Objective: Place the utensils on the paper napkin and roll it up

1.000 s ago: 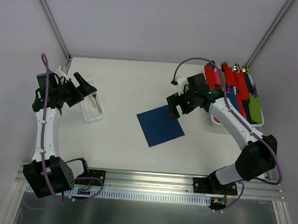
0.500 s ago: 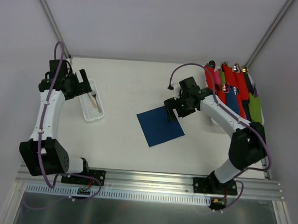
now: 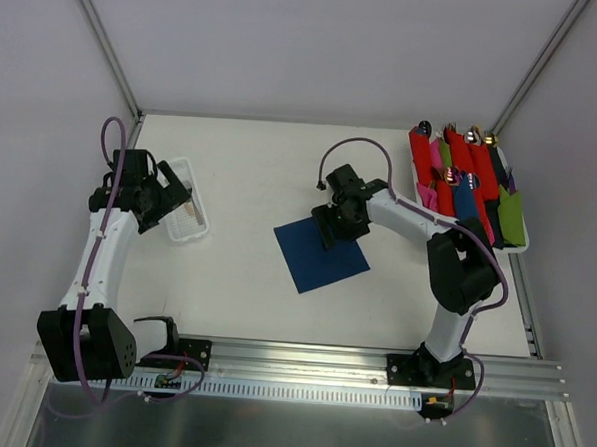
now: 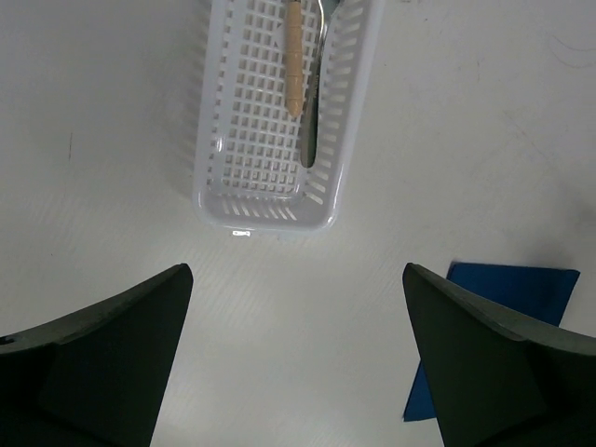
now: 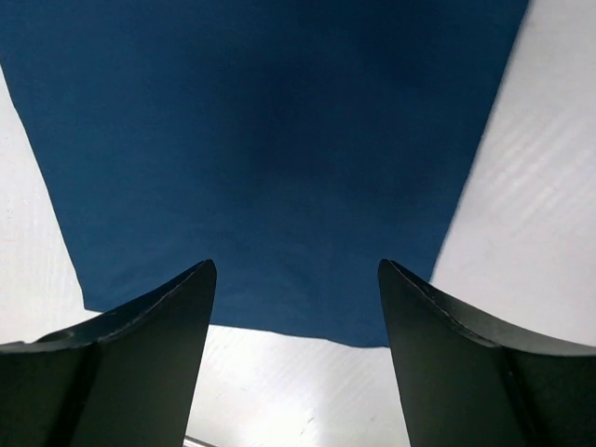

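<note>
Repositioning has put the right gripper (image 5: 296, 265), jaws apart, over the navy square paper napkin (image 3: 322, 255), and the left gripper (image 4: 296, 270), jaws wide, above tan-handled utensils (image 4: 295, 56) at nine o'clock. Pickup seems next.

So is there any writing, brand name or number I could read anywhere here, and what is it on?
No text can be read.
The blue napkin, the white basket and the coloured rolls show no lettering.
Any marks on the small parts along the front rail are too small to read.
</note>
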Tool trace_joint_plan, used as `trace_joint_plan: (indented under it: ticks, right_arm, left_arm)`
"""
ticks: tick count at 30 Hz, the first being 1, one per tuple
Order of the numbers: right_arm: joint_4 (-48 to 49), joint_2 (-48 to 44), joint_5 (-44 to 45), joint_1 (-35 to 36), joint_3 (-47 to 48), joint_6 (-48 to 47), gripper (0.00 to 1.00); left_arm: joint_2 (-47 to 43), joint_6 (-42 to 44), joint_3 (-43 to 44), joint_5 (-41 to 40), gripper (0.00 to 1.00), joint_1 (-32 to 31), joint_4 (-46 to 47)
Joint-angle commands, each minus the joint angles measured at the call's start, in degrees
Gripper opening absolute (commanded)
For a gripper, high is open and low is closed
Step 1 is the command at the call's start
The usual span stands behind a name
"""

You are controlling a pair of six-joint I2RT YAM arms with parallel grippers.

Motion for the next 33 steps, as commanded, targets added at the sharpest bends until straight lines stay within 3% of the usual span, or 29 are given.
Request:
trace_joint_plan:
  ticks: [1,13,28,33]
  right_arm:
    - [2.81,2.05,2.74,2.19,1.82,1.42,0.74]
    - [5.54,12.25,5.02,3.08,7.35,-5.52,0.71]
    - [4.93,15.60,6.70,4.13,12.63,-3.77,0.71]
    - [2.55,11.74,2.50,4.13,15.87,-1.67,0.74]
  left_arm:
    - [-3.32,-4.31,-1.47,-1.14,0.99,-0.06,4.21]
    - [1.42,-0.18,0.02,2.29,0.99,-0.06,4.03]
    - [12.05,2.72,5.99,2.82,0.99,-0.06,3.95]
    - [16.62,3.78,9.16,2.38,0.86,0.02,3.60]
